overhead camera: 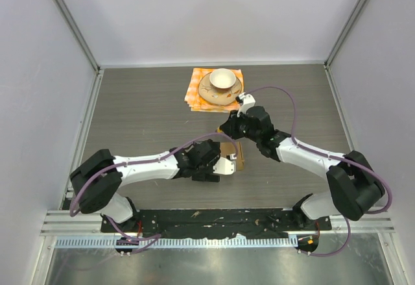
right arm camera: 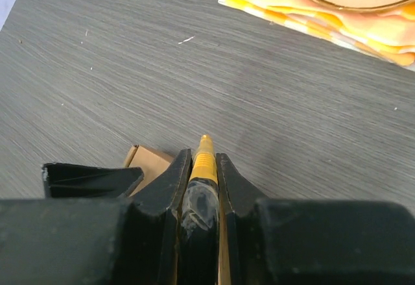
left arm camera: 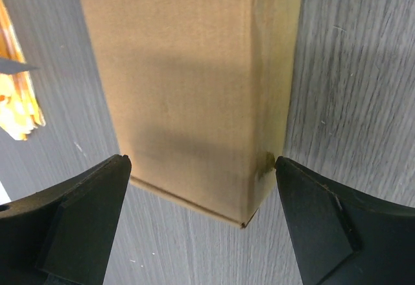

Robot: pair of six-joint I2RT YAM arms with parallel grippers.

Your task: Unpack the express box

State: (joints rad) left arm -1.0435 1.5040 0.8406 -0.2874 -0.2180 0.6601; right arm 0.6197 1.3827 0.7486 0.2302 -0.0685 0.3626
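The express box (overhead camera: 232,155), a plain brown cardboard box, lies flat on the grey table between the two arms. Its near end fills the left wrist view (left arm camera: 188,84). My left gripper (left arm camera: 201,161) is open, one finger on each side of that end, the right fingertip (left arm camera: 288,174) close against the box's corner. In the top view the left gripper (overhead camera: 225,163) sits at the box's left side. My right gripper (right arm camera: 203,157) is shut on a clear tool with a yellow tip (right arm camera: 205,143), above the box's far end (right arm camera: 146,161). From above, that end shows just below the right gripper (overhead camera: 232,129).
An orange checkered cloth (overhead camera: 194,97) lies at the back of the table with a saucer (overhead camera: 209,94) and a cup (overhead camera: 222,78) on it. The cloth also shows in the wrist views (right arm camera: 311,19) (left arm camera: 16,103). White walls enclose the table on three sides.
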